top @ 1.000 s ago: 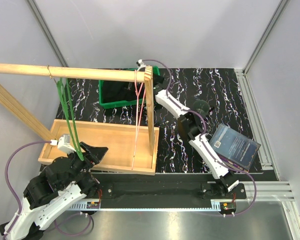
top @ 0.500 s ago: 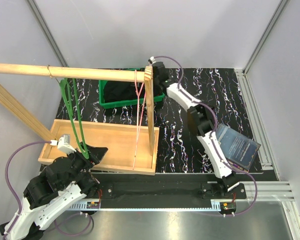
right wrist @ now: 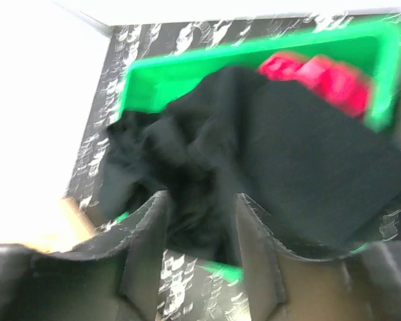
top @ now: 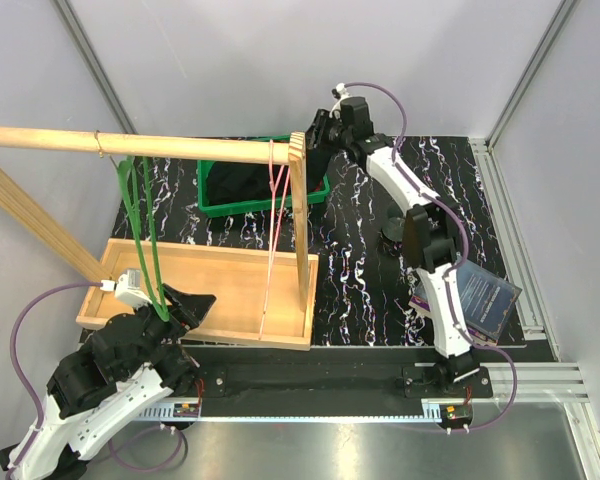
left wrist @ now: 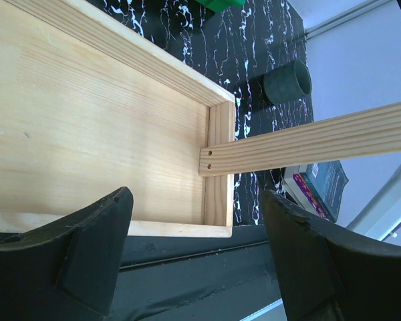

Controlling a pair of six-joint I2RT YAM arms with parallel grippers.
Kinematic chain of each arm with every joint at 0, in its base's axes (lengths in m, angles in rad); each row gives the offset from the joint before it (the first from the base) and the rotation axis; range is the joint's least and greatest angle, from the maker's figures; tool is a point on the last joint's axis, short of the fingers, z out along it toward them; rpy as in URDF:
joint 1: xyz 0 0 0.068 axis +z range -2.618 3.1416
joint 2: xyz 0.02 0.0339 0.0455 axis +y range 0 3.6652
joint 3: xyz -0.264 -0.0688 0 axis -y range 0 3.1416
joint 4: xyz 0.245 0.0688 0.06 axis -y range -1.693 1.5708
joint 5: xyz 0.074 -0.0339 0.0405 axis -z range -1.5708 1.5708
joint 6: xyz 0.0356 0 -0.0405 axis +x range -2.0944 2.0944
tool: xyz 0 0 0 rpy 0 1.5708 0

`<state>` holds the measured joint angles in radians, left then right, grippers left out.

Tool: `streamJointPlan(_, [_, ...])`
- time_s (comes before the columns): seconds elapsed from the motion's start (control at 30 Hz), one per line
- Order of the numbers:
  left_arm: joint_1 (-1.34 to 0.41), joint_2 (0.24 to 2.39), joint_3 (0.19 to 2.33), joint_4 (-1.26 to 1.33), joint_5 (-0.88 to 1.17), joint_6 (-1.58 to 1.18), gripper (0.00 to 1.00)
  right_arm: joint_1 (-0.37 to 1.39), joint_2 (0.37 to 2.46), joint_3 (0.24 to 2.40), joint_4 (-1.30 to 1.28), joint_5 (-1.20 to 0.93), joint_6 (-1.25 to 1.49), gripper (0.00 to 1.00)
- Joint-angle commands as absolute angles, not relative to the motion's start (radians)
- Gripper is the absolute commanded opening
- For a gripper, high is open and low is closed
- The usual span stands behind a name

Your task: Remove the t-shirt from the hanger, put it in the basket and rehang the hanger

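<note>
1. Presently, the right tool (right wrist: pixel 200 200) is held high over the far side of the counter (top: pixel 380 300), and its fingers (right wrist: pixel 144 247) are seen parted at a middling width
2. The black t-shirt (right wrist: pixel 254 147) is found crumpled directly beneath that tool, lying in the green bin (right wrist: pixel 187 63). The cloth is seen through the gap between the fingers, though the wrist view is blurred
3. A red item (right wrist: pixel 314 70) is seen in the bin, ahead and to the right of the right tool's fingertips, partly covered by the shirt
4. The pink hanger (top: pixel 275 250) is hung bare from the wooden rail (top: pixel 180 147), just to the left of the right tool and beside the upright post (top: pixel 300 220)
5. The left tool (left wrist: pixel 197 254) is kept high, its jaws spread wide over the near edge of the wooden tray (left wrist: pixel 87 120)
6. The green hanger (top: pixel 148 240) is hung from the same rail and reaches down to the left tool; whether the two touch cannot be told
7. A dark cup (left wrist: pixel 287 81) and a book (left wrist: pixel 317 187) are seen on the counter beyond the tray, ahead of the left tool
</note>
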<state>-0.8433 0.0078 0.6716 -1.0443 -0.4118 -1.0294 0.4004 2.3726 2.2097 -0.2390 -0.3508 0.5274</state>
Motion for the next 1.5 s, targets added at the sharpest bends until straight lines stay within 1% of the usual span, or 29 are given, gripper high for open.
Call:
streamJointPlan(0.0, [-0.847, -0.109, 0.67, -1.002, -0.426, -1.026, 0.82, 0.385, 2.541, 2.435, -0.331, -0.295, 0.451, 0.34])
streamJointPlan(0.07, [-0.847, -0.112, 0.67, -1.0, -0.431, -1.026, 0.82, 0.385, 2.603, 2.541, -0.359, -0.298, 0.469, 0.21])
streamJointPlan(0.1, [-0.847, -0.112, 0.67, -1.0, -0.433, -1.026, 0.82, 0.388, 2.658, 2.569, -0.367, -0.304, 0.492, 0.18])
streamJointPlan(0.17, [-0.847, -0.114, 0.669, -1.0, -0.431, -1.025, 0.82, 0.4, 2.703, 2.624, -0.374, -0.336, 0.503, 0.15])
streamJointPlan(0.3, [-0.847, -0.109, 0.669, -0.999, -0.43, -1.023, 0.82, 0.468, 2.753, 2.62, -0.376, -0.331, 0.505, 0.13])
streamJointPlan(0.47, [-0.847, -0.087, 0.67, -0.997, -0.422, -1.019, 0.82, 0.489, 2.781, 2.617, -0.371, -0.333, 0.528, 0.13])
streamJointPlan(0.6, [-0.847, -0.072, 0.67, -0.991, -0.411, -1.012, 0.82, 0.476, 2.717, 2.582, -0.376, -0.324, 0.512, 0.16])
streamJointPlan(0.67, [-0.845, -0.052, 0.669, -0.977, -0.399, -1.003, 0.83, 0.465, 2.669, 2.525, -0.38, -0.315, 0.5, 0.22])
streamJointPlan(0.73, [-0.845, -0.013, 0.669, -0.97, -0.388, -0.994, 0.83, 0.454, 2.577, 2.44, -0.391, -0.301, 0.494, 0.33])
streamJointPlan(0.77, [-0.847, -0.006, 0.664, -0.945, -0.373, -0.989, 0.83, 0.445, 2.544, 2.41, -0.399, -0.292, 0.489, 0.44])
streamJointPlan(0.83, [-0.847, 0.044, 0.643, -0.898, -0.35, -0.988, 0.83, 0.437, 2.439, 2.312, -0.431, -0.27, 0.483, 0.54])
streamJointPlan(0.87, [-0.847, 0.055, 0.611, -0.832, -0.324, -0.989, 0.83, 0.428, 2.404, 2.277, -0.44, -0.271, 0.479, 0.6])
streamJointPlan(0.9, [-0.847, 0.063, 0.592, -0.796, -0.312, -0.997, 0.83, 0.425, 2.326, 2.237, -0.446, -0.265, 0.48, 0.63])
streamJointPlan(0.93, [-0.847, 0.078, 0.571, -0.76, -0.299, -1.0, 0.83, 0.425, 2.281, 2.135, -0.448, -0.258, 0.482, 0.65])
streamJointPlan(0.97, [-0.847, 0.086, 0.53, -0.685, -0.278, -1.008, 0.83, 0.422, 2.237, 2.078, -0.448, -0.25, 0.491, 0.68])
streamJointPlan(1.0, [-0.847, 0.093, 0.513, -0.654, -0.272, -1.018, 0.83, 0.422, 2.152, 2.022, -0.448, -0.236, 0.498, 0.73])
streamJointPlan(1.03, [-0.847, 0.11, 0.499, -0.628, -0.267, -1.029, 0.83, 0.423, 2.107, 1.906, -0.443, -0.23, 0.509, 0.76])
streamJointPlan(1.07, [-0.845, 0.118, 0.471, -0.567, -0.255, -1.037, 0.83, 0.423, 2.062, 1.843, -0.436, -0.23, 0.532, 0.79])
streamJointPlan(1.1, [-0.845, 0.127, 0.459, -0.536, -0.247, -1.04, 0.83, 0.423, 1.974, 1.779, -0.42, -0.247, 0.543, 0.85])
streamJointPlan(1.13, [-0.847, 0.146, 0.448, -0.508, -0.239, -1.042, 0.83, 0.423, 1.929, 1.652, -0.391, -0.252, 0.552, 0.87])
streamJointPlan(1.17, [-0.845, 0.152, 0.431, -0.458, -0.23, -1.043, 0.83, 0.423, 1.883, 1.585, -0.378, -0.258, 0.57, 0.92])
streamJointPlan(1.2, [-0.845, 0.161, 0.423, -0.431, -0.224, -1.043, 0.83, 0.425, 1.79, 1.522, -0.362, -0.268, 0.574, 0.99])
streamJointPlan(1.23, [-0.845, 0.175, 0.413, -0.405, -0.216, -1.043, 0.83, 0.425, 1.743, 1.409, -0.344, -0.27, 0.578, 1.0])
streamJointPlan(1.27, [-0.845, 0.181, 0.393, -0.347, -0.201, -1.04, 0.83, 0.428, 1.696, 1.354, -0.338, -0.271, 0.589, 1.0])
streamJointPlan(1.3, [-0.847, 0.186, 0.378, -0.316, -0.19, -1.042, 0.84, 0.431, 1.599, 1.3, -0.325, -0.29, 0.595, 1.0])
streamJointPlan(1.33, [-0.845, 0.193, 0.364, -0.289, -0.183, -1.048, 0.84, 0.44, 1.553, 1.195, -0.301, -0.302, 0.6, 1.0])
streamJointPlan(1.37, [-0.847, 0.193, 0.33, -0.229, -0.164, -1.058, 0.84, 0.452, 1.502, 1.146, -0.298, -0.308, 0.607, 1.0])
streamJointPlan(1.4, [-0.845, 0.195, 0.312, -0.197, -0.152, -1.065, 0.85, 0.466, 1.406, 1.055, -0.293, -0.305, 0.607, 1.0])
streamJointPlan(1.47, [-0.845, 0.186, 0.246, -0.114, -0.12, -1.098, 0.85, 0.511, 1.303, 0.968, -0.287, -0.292, 0.612, 1.0])
